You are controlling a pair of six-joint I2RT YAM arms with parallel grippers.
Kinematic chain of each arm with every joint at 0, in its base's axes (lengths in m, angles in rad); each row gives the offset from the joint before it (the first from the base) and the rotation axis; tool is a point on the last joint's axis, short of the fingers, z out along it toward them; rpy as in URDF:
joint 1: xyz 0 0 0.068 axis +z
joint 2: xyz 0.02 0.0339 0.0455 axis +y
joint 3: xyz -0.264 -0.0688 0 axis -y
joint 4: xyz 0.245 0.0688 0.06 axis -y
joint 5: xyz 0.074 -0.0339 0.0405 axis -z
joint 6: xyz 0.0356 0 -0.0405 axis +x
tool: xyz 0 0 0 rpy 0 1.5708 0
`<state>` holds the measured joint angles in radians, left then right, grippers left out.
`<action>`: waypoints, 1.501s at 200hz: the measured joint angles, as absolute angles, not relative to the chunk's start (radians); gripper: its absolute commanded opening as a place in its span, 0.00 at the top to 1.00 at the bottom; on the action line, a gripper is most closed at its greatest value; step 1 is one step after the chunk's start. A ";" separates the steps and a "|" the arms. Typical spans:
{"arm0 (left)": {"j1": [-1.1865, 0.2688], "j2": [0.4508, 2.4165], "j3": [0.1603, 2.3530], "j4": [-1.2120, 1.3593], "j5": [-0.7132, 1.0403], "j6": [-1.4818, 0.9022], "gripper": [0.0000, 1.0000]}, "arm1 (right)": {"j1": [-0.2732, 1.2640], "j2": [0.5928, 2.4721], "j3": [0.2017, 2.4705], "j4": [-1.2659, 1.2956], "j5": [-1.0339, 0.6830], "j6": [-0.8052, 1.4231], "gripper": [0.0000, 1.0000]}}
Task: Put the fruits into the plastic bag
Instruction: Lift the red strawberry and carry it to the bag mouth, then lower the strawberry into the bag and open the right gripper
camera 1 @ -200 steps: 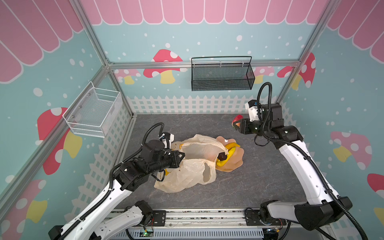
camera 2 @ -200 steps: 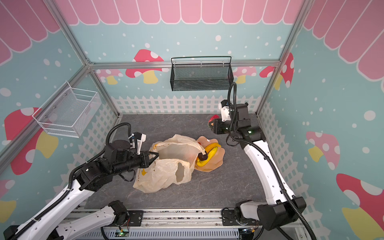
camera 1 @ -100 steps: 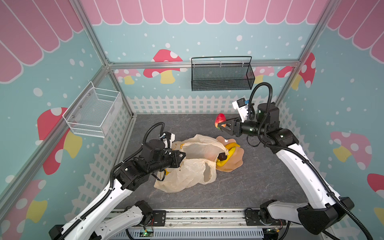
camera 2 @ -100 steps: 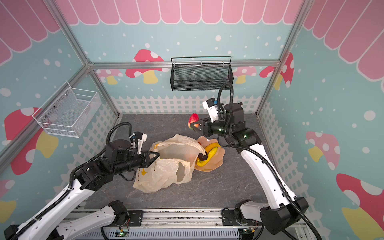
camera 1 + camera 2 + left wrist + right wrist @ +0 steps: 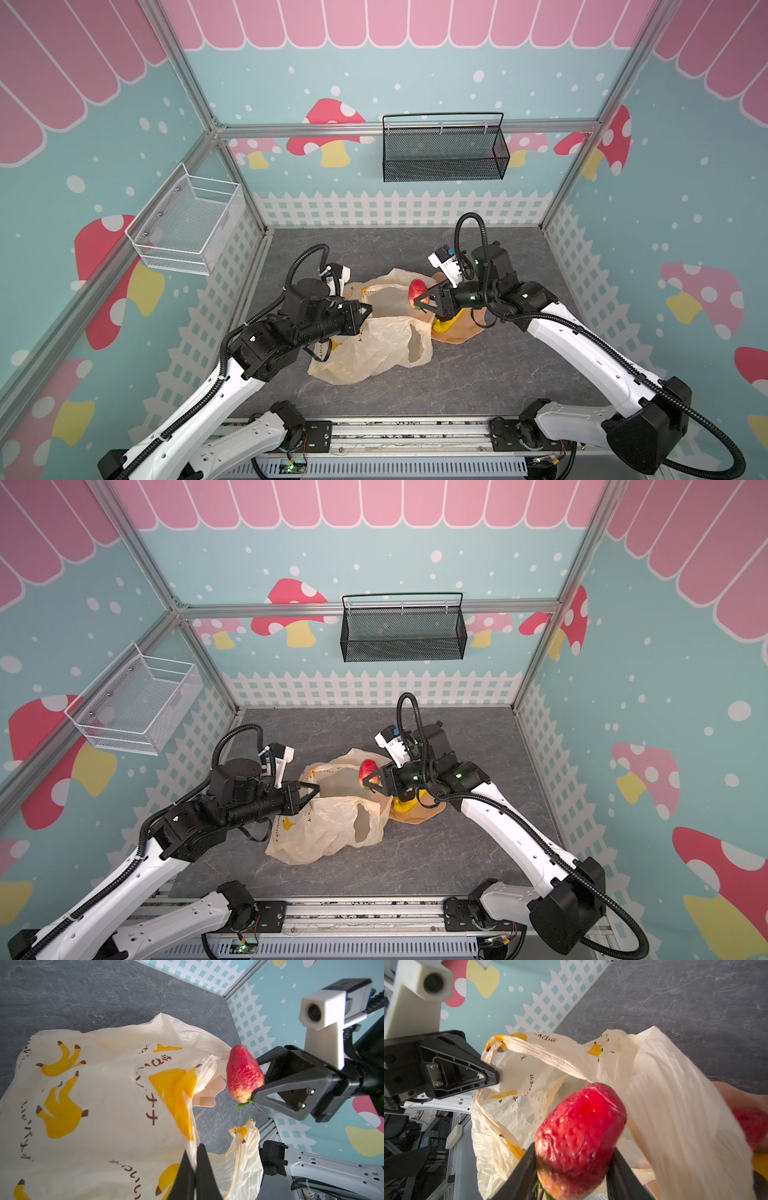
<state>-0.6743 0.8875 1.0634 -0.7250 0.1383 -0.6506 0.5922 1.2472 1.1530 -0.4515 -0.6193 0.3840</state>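
The cream plastic bag (image 5: pixel 374 336) (image 5: pixel 328 825) printed with bananas lies crumpled mid-table, its mouth facing right. My left gripper (image 5: pixel 368 309) (image 5: pixel 316 788) (image 5: pixel 195 1153) is shut on the bag's rim and holds it up. My right gripper (image 5: pixel 424 300) (image 5: pixel 373 780) (image 5: pixel 573 1159) is shut on a red strawberry (image 5: pixel 417 292) (image 5: pixel 367 769) (image 5: pixel 244 1074) (image 5: pixel 581 1136), which hangs over the bag's opening (image 5: pixel 529 1084). A yellow banana (image 5: pixel 446 324) (image 5: pixel 405 804) and a second strawberry (image 5: pixel 753 1126) rest on the pink plate (image 5: pixel 461 334) under the right arm.
A black mesh basket (image 5: pixel 444 151) hangs on the back wall and a white wire basket (image 5: pixel 187 226) on the left wall. White fence panels line the grey table (image 5: pixel 478 374). The plate touches the bag's right side.
My right gripper has carried the strawberry from the back right leftward and down to the bag's mouth. The left gripper and the bag have stayed put.
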 measured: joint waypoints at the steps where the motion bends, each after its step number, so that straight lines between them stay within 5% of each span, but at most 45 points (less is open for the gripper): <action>1: -0.674 0.888 1.063 -0.725 0.139 -0.651 0.97 | 0.595 1.247 1.151 -0.451 -0.619 0.383 0.59; 213: -0.674 0.925 1.067 -0.682 0.154 -0.652 0.97 | 0.827 1.354 1.018 -0.400 -0.461 0.284 0.61; 268: -0.674 0.931 1.067 -0.673 0.163 -0.655 0.97 | 0.831 1.516 1.081 -0.397 -0.443 0.269 0.61; 300: -0.674 0.931 1.067 -0.668 0.162 -0.659 0.97 | 0.831 1.604 1.142 -0.392 -0.449 0.261 0.53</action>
<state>-0.6743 0.9314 1.0672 -0.6678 0.1623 -0.6586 0.8314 1.6043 1.1423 -0.3920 -0.4488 0.2607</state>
